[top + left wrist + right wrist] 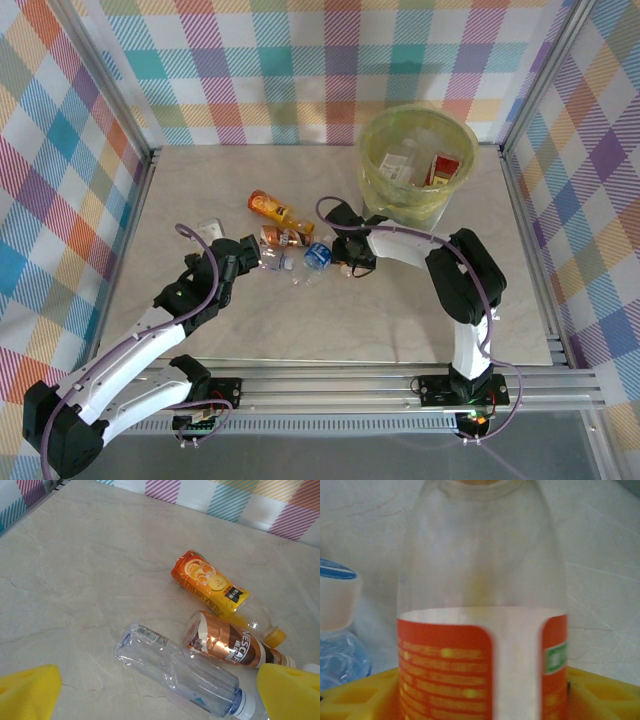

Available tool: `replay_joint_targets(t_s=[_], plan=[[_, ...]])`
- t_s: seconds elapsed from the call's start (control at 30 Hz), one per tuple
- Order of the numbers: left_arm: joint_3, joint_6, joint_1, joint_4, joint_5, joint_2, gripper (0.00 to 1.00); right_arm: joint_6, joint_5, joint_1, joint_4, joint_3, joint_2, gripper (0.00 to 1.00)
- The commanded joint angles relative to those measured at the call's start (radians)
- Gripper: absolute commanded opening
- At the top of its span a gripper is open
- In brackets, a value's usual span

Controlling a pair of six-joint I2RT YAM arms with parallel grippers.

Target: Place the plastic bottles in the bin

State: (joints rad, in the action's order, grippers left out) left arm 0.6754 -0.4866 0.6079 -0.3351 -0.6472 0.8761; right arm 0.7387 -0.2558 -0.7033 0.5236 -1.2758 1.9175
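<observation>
Three plastic bottles lie together left of centre: an orange-labelled one (210, 582), a copper Nescafe one (230, 645) and a clear one with a white cap (180, 672). My left gripper (159, 694) hangs open over the clear bottle, a yellow fingertip (27, 690) on either side of it. My right gripper (480, 700) is closing on a clear bottle with an orange-red label (480, 630), low over the table in front of the bin (415, 175). A crumpled blue-tinted bottle (317, 257) lies just left of that gripper.
The bin, lined with a yellow-green bag, stands at the back right and holds several pieces of packaging. Aluminium frame rails (520, 200) and checked walls border the table.
</observation>
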Motion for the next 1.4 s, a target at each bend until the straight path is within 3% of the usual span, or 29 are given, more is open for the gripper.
replay_joint_targets(t_s=[0.0, 0.5, 0.9, 1.1, 1.37], plan=[[0.015, -0.018, -0.002, -0.002, -0.003, 0.001, 1.0, -0.019, 0.004, 0.005, 0.015, -0.009, 0.005, 0.64], [0.018, -0.033, -0.003, -0.006, -0.001, 0.006, 1.0, -0.022, 0.044, 0.001, 0.107, 0.06, -0.195, 0.49], [0.028, -0.11, -0.002, -0.032, -0.042, 0.027, 1.0, -0.135, 0.338, -0.043, 0.077, 0.085, -0.481, 0.41], [0.037, -0.115, -0.002, -0.035, -0.041, 0.043, 1.0, -0.225, 0.415, -0.042, 0.103, -0.034, -0.547, 0.42], [0.044, -0.119, -0.002, -0.038, -0.035, 0.061, 1.0, -0.356, 0.279, -0.009, 0.235, -0.312, -0.533, 0.42]])
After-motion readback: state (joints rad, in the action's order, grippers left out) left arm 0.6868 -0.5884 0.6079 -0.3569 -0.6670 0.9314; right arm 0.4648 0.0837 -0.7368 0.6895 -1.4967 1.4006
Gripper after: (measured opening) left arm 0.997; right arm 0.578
